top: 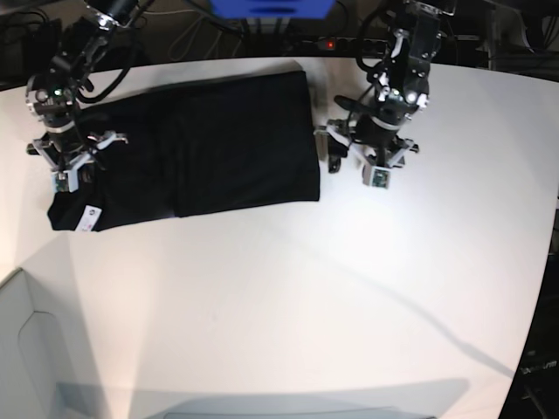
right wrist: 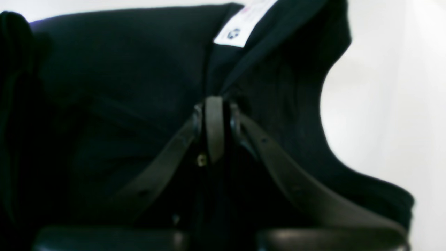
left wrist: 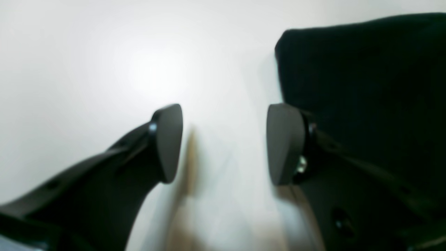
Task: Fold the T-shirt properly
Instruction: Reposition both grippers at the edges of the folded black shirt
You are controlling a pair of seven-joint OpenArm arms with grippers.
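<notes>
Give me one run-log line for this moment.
T-shirt: partly folded, flat on table | right gripper: shut on T-shirt | left gripper: open, beside shirt edge

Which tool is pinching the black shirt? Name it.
The right tool, at the base view's left: its jaws are shut on the soft black fabric T-shirt. The left tool is open over the bare white table.

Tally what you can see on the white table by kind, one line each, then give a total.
T-shirt: 1
White tag on it: 1
Grippers: 2, left gripper and right gripper
Total: 4
</notes>
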